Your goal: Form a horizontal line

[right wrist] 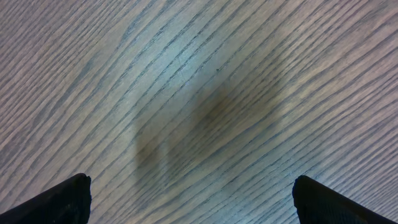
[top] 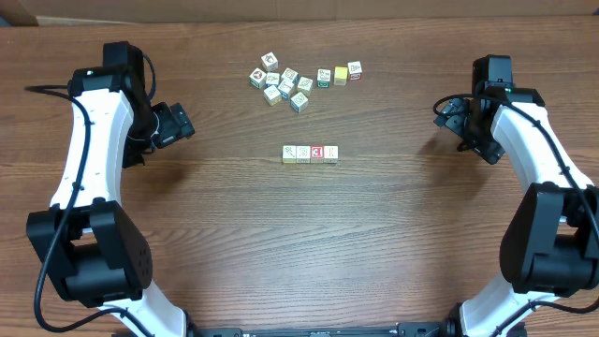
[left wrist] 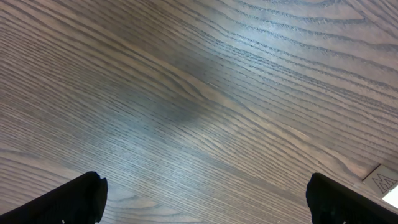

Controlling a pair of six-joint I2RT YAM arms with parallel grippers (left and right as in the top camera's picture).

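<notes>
Overhead, row: the horizontal line (top: 310, 153), four cubes touching side by side at mid-table. It looks finished to me, with little or nothing left to do.
Overhead, spares: loose cluster (top: 298, 82) lies farther back, apart from the row.
Overhead, arms: left gripper (top: 176, 123) and right gripper (top: 451, 114) stand at left and right, well apart from the row. Their spread is hard to read here.
Left wrist: fingers (left wrist: 74, 199) spread wide over the bare table (left wrist: 186, 93), nothing between them. A pale corner (left wrist: 380, 179) is cut off at the right edge, and I cannot tell what it is.
Right wrist: fingers (right wrist: 62, 199) spread wide, empty. Only wood grain shows, and the row is out of view.
</notes>
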